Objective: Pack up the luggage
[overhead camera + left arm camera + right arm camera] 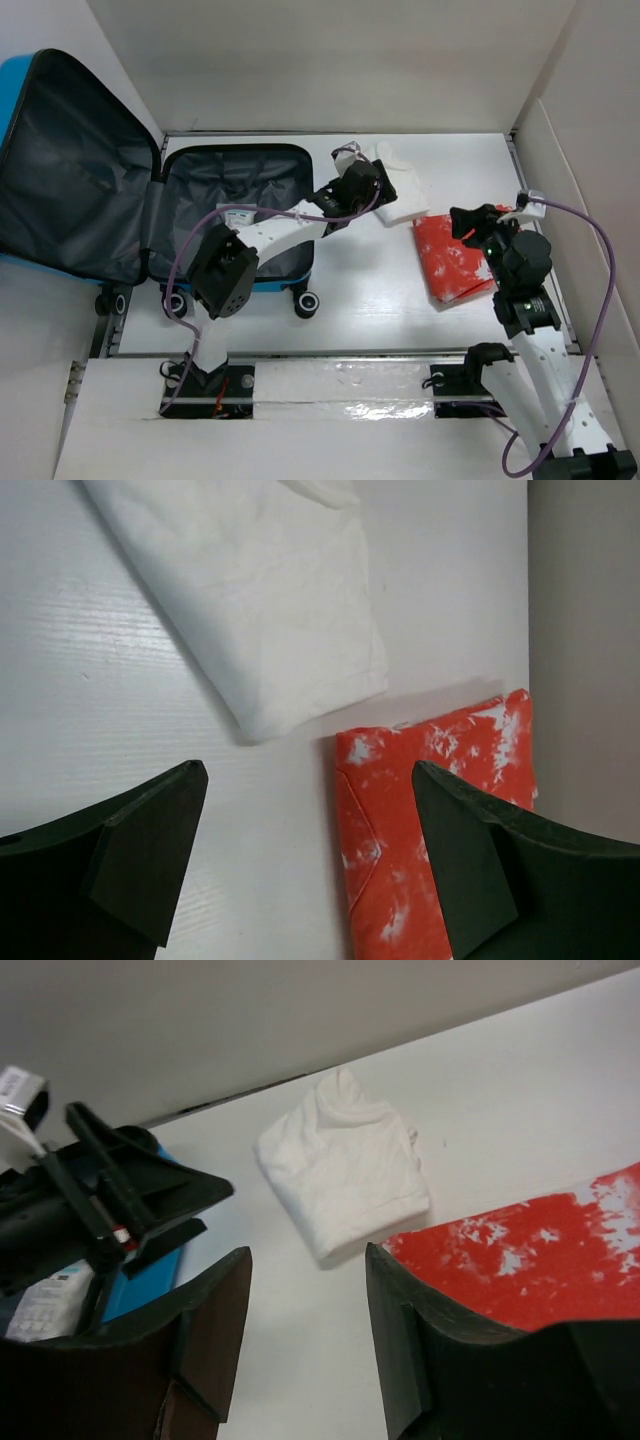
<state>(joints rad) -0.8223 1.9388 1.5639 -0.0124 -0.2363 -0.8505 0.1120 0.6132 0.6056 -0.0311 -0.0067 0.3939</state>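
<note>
Left fingers (140,850) and right fingers (205,1340) hang spread, empty, near a folded white cloth (260,610); the open luggage (200,180) looks stiff, light, best gripped by its lid rim.

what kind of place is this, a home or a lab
Most likely a robot lab bench, not a home: a white table boxed in by plain white boards, a left arm and right arm bolted at its near edge, and a staged suitcase, white cloth and red packet.
</note>
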